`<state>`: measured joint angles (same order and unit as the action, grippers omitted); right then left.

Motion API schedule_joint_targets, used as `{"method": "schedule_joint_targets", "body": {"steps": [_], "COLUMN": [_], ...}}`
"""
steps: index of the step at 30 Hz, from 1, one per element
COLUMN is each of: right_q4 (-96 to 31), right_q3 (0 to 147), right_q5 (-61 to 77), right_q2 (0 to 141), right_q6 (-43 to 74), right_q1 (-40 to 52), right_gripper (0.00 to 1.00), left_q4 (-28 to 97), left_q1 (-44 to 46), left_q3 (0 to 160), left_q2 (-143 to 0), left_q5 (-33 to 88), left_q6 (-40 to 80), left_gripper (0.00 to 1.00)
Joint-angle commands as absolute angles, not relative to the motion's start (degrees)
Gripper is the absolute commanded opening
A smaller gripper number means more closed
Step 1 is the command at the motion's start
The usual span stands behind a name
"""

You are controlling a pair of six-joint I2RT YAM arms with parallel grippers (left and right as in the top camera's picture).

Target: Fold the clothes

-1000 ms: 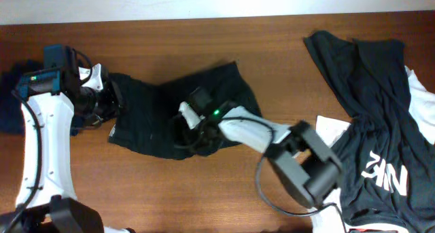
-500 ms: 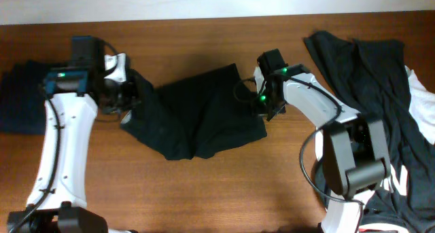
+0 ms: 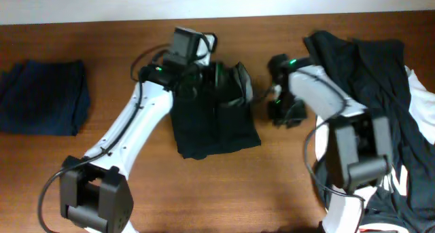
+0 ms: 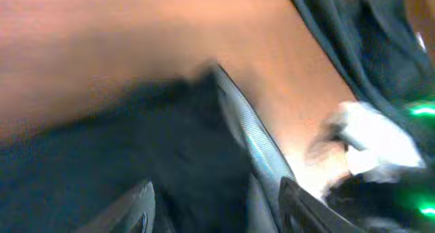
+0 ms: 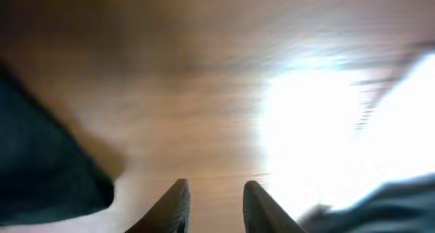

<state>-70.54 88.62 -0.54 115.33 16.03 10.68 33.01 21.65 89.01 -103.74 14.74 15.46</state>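
Note:
A black garment (image 3: 214,121) lies folded in a rough rectangle at the table's middle. My left gripper (image 3: 228,83) hangs over its upper right part. In the left wrist view the left gripper (image 4: 217,209) is open, its fingers (image 4: 139,206) wide apart over the blurred black cloth (image 4: 102,158), which they do not pinch. My right gripper (image 3: 282,113) sits just right of the garment, over bare wood. Seen from the right wrist, the right gripper (image 5: 214,202) is open with only table between its fingers, and the black cloth's edge (image 5: 41,172) lies to its left.
A heap of black clothes with white lettering (image 3: 377,104) covers the right side of the table. A folded dark blue garment (image 3: 44,97) lies at the far left. The left arm (image 3: 129,134) stretches diagonally across the front left.
The left gripper swept right, carrying the garment's left side over onto the rest, and its jaws opened. The right gripper left the garment's middle, opened and backed off to the right.

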Motion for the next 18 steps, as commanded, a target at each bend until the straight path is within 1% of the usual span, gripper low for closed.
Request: {"method": "schedule_joint_targets", "body": {"steps": [1,2,3,5,7,9,11,13,14,16,17,18], "right_q4": [-73.80,-73.87,-73.76,-73.69,-70.08,-65.14,-61.28,-60.53,-60.90,-63.55,-63.88,-63.83], "right_q3": [95.53,96.03,96.03,96.03,96.01,95.98,95.42,94.37,93.34,92.44,92.44,92.42], "right_q5": [1.34,7.66,18.06,35.29,43.35,45.98,45.89,43.62,40.71,30.52,19.92,11.94], "right_q2": [106.65,104.55,102.39,101.62,101.62,101.65,102.52,106.78,110.32,115.44,117.89,118.45], "right_q6": [14.46,10.57,5.87,-1.04,-2.79,-2.79,-2.76,-2.76,-2.74,-1.87,1.83,5.50], "right_q1": [5.58,5.63,6.20,9.72,13.63,17.32,20.91,23.62,24.36,24.25,23.81,22.98], "right_gripper": [0.30,0.30,0.30,0.30,0.30,0.30,0.31,0.32,0.31,0.32,0.31,0.31], "left_q4": [29.04,27.40,25.10,23.16,22.96,24.16,27.57,33.76,38.33,47.88,55.37,60.64], "left_q1": [15.94,15.00,13.96,12.08,11.05,10.02,8.78,8.38,8.38,8.08,8.08,8.08], "left_q3": [90.48,90.48,90.48,90.48,90.48,90.48,90.48,90.48,90.48,90.48,90.48,90.48], "left_q2": [-105.89,-107.42,-110.78,-117.21,-121.95,-126.04,-127.70,-127.83,-127.85,-127.85,-127.83,-127.83], "left_q5": [8.51,8.49,8.49,8.60,8.51,8.51,8.51,8.51,8.49,8.54,8.54,9.34], "left_q6": [13.47,12.27,11.68,11.70,11.68,11.73,11.73,11.70,11.73,11.73,11.75,12.19], "left_gripper": [0.58,0.58,0.58,0.58,0.58,0.58,0.58,0.58,0.58,0.58,0.54,0.38]}}
